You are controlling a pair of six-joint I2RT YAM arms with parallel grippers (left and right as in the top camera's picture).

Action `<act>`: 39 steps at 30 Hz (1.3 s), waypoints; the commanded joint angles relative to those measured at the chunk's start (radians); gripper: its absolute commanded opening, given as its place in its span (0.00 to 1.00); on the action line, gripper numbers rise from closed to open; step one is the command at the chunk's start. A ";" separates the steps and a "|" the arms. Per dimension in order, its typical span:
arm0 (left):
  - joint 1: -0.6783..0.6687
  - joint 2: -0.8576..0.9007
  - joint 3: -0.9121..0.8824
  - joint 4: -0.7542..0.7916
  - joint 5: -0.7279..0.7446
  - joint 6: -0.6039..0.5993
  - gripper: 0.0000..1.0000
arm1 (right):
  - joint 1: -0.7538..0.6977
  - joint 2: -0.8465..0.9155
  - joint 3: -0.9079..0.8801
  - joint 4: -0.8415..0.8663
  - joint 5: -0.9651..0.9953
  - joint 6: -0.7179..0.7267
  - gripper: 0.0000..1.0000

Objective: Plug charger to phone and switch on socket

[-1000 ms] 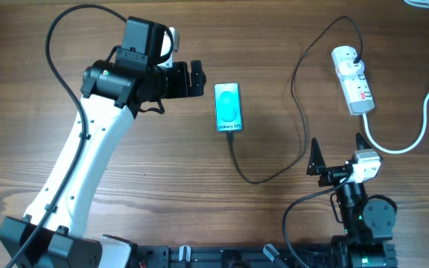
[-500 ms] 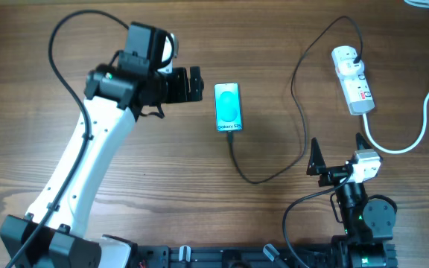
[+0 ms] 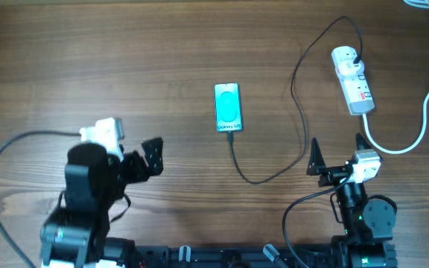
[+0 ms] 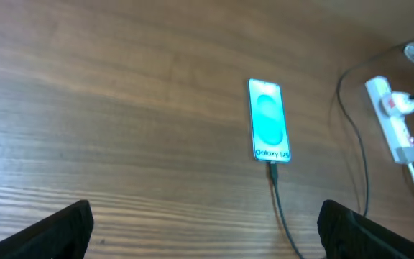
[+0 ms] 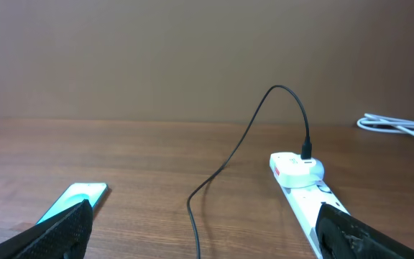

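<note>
The phone (image 3: 228,107) lies flat mid-table, cyan screen up, white strip at its near end; it also shows in the left wrist view (image 4: 269,120) and the right wrist view (image 5: 75,200). The charger cable (image 3: 298,89) runs from the phone's near end, where its connector (image 3: 229,137) sits in the port, round to the socket (image 3: 352,90), a white power strip at the right. My left gripper (image 3: 152,157) is open and empty, near the front left, well short of the phone. My right gripper (image 3: 339,154) is open and empty at the front right, below the socket.
A thick white cord (image 3: 412,126) loops from the socket's near end to the right edge. More white cord (image 5: 401,126) lies at the far right. My right arm's base (image 3: 363,216) stands at the front edge.
My left arm has pulled back from beside the phone to the front left of the table. The phone, cable, socket and right arm have not moved.
</note>
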 commanded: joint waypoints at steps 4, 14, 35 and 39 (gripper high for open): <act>0.126 -0.358 -0.250 0.043 0.129 0.005 1.00 | 0.004 -0.009 -0.001 0.001 0.010 -0.018 1.00; 0.164 -0.594 -0.406 0.140 0.141 0.005 1.00 | 0.004 -0.009 -0.001 0.001 0.010 -0.017 1.00; 0.182 -0.644 -0.692 0.648 -0.092 0.082 1.00 | 0.004 -0.009 -0.001 0.001 0.010 -0.018 1.00; 0.182 -0.644 -0.692 0.649 -0.080 0.193 1.00 | 0.004 -0.009 -0.001 0.001 0.010 -0.018 1.00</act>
